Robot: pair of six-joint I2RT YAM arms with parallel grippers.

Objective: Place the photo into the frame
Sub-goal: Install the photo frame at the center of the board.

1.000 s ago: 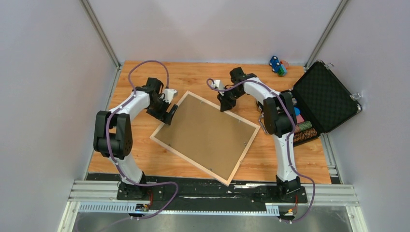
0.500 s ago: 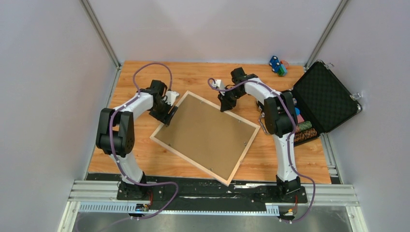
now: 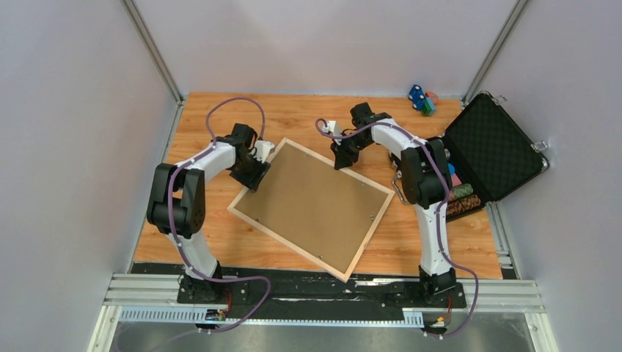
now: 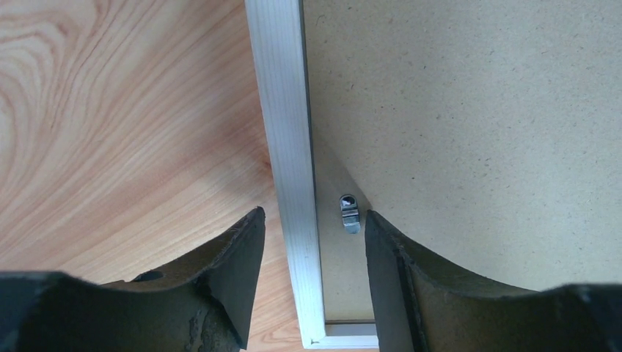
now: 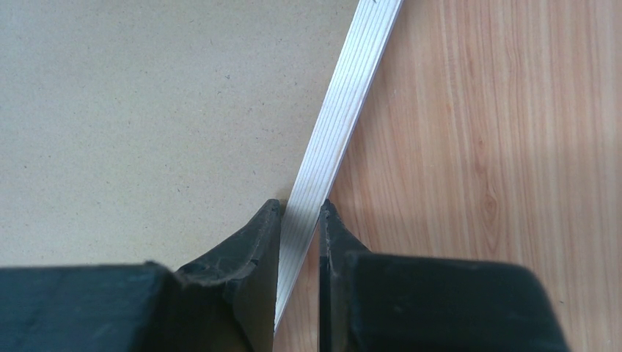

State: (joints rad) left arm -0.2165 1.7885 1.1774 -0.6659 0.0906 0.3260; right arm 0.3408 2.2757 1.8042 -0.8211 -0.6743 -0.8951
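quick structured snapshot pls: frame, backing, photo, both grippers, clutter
frame: lying back side up on the table, askew to its edges
backing board: brown, seated in the frame
photo: not visible in any view
left gripper: open, astride a frame rail beside a metal clip, gaps on both sides
right gripper: shut on the frame's far rail
clutter: open black case at the table's right edge

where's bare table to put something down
Free: the table strip between the frame and the back wall; the near wedges between frame and left arm, frame and right arm. Crowded: far right, by the open case and toy blocks.
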